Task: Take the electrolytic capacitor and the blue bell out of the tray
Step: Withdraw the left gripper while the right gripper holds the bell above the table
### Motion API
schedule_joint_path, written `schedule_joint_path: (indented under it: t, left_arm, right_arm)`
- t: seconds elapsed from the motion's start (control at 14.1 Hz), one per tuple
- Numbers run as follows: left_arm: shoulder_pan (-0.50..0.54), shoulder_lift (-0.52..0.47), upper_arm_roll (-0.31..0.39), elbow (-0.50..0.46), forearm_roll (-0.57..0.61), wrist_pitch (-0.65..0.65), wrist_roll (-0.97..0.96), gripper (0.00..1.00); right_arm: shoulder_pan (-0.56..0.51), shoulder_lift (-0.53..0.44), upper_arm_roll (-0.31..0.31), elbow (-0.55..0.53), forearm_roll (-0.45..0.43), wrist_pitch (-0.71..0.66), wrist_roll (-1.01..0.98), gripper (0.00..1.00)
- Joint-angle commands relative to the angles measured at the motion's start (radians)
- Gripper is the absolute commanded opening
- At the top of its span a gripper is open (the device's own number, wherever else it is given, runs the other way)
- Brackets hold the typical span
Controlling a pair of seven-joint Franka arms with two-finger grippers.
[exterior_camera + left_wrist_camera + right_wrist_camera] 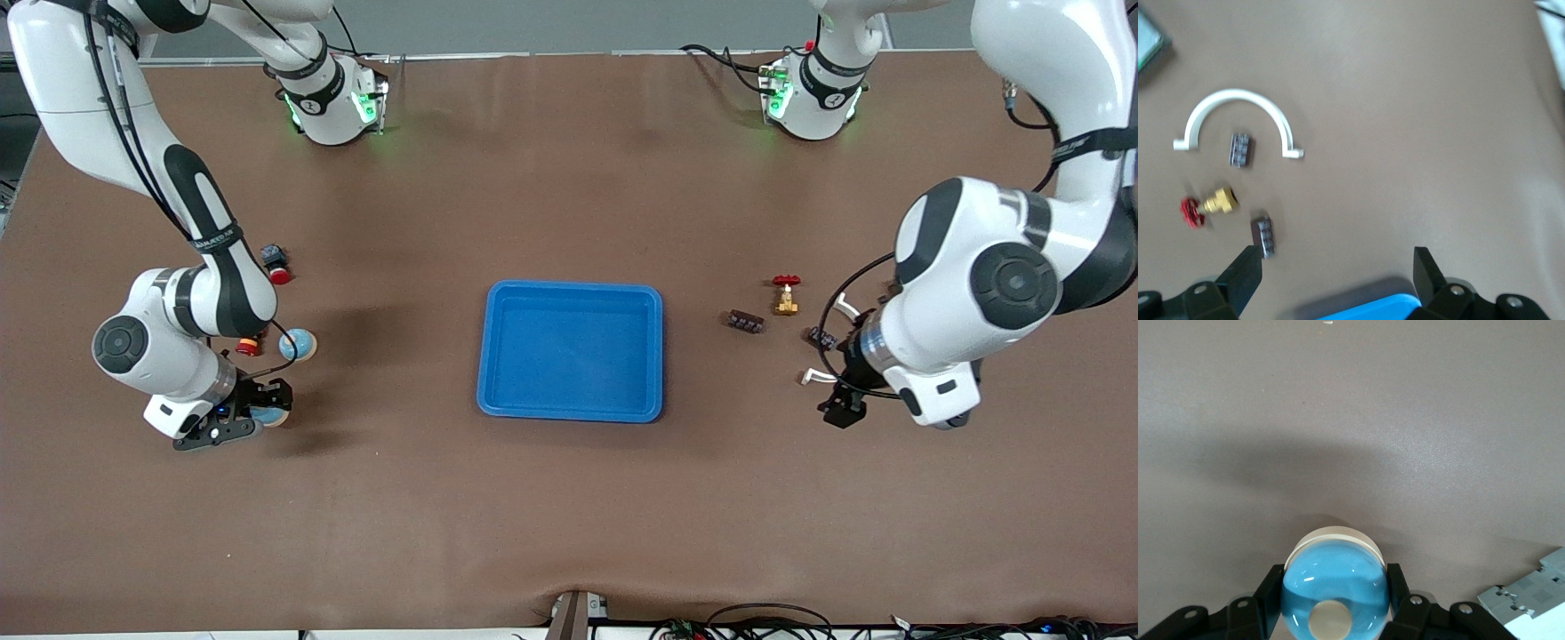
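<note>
My right gripper [253,416] is shut on a blue dome-shaped bell [268,413] with a white base, low at the right arm's end of the table. In the right wrist view the bell [1335,585] sits between both fingers [1269,593]. My left gripper [840,407] is open and empty high above the small parts at the left arm's end. Its wrist view shows the open gripper [1337,270] with one small dark capacitor [1265,235] by a fingertip [1248,272] and a second capacitor [1240,148] inside a white arc clip [1238,107]. The first capacitor also shows in the front view [745,321].
A blue tray [498,356] lies mid-table. A second blue bell [299,344] and two red buttons [277,264] [251,345] lie near the right arm. A brass valve with a red handle [786,295] stands by the capacitors. A grey block [1538,593] lies beside the held bell.
</note>
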Motion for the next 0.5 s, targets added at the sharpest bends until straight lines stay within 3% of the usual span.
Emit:
schedule_joint_path:
  t: [0.0,0.42]
  left_arm:
    - [0.062,-0.087,-0.007,-0.011,-0.013,-0.020,0.194,1.00]
    - [0.157,-0.236,-0.012,-0.014,-0.017,-0.150,0.579,1.00]
  right_arm:
    - [-0.021,0.006,0.018,-0.014,0.014,0.036,-0.026,0.00]
    - [-0.021,0.032,0.018,-0.014,0.014,0.056,-0.025,0.00]
